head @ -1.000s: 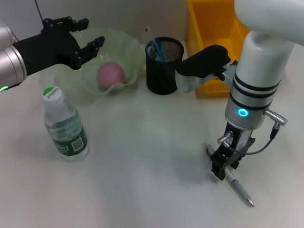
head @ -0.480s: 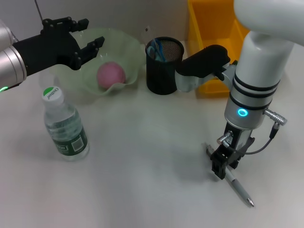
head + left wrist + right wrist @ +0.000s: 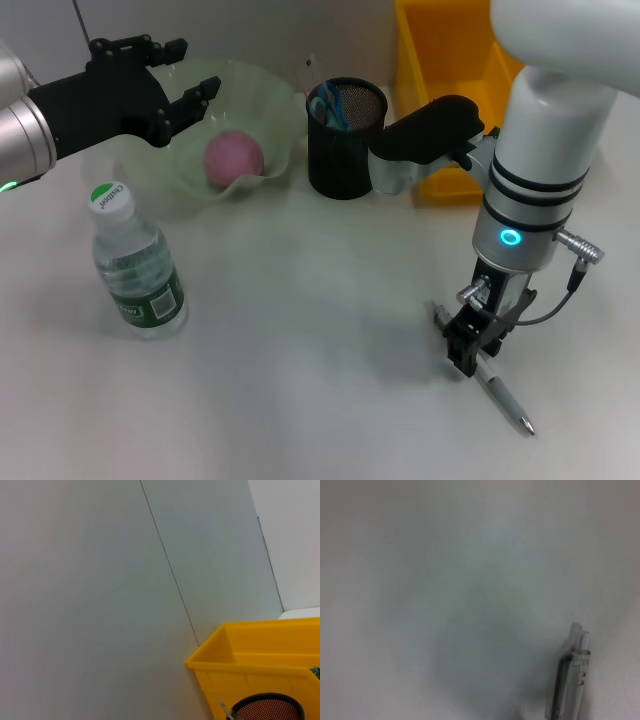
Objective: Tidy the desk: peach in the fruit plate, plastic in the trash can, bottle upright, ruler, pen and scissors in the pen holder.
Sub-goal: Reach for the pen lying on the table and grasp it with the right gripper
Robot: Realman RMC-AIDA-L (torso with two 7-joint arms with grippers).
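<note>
**Right gripper down on the pen, which is still on the desk**

Nearest to the robot, the pen (image 3: 497, 386) lies flat on the white desk (image 3: 320, 380), off to the right. Its long axis runs on a diagonal: one end pokes out toward the near right edge, while the other end goes back and leftward under the right gripper (image 3: 466, 352). That gripper is right down at the desk on the pen's farther half, fingers straddling the barrel. From where I stand it looks part open, not yet closed on the pen, and the pen has not left the surface. The right wrist view shows a clear barrel with a dark core.

I'd expect it to be light, rigid and slick, a thin round thing that could roll or pivot if pinched off-centre. A hold across the barrel nearer its middle would keep it from swinging when lifted and tipped upright.

Farther back, the bottle (image 3: 136, 263) stands upright on the left. Beyond it the peach (image 3: 234, 156) sits in the pale green fruit plate (image 3: 262, 96), with the left gripper (image 3: 190, 92) hovering over the plate's rim, fingers spread and holding nothing. The black mesh pen holder (image 3: 345, 140) stands beside the plate with things already in it, and the yellow trash can (image 3: 440, 60) is behind.
</note>
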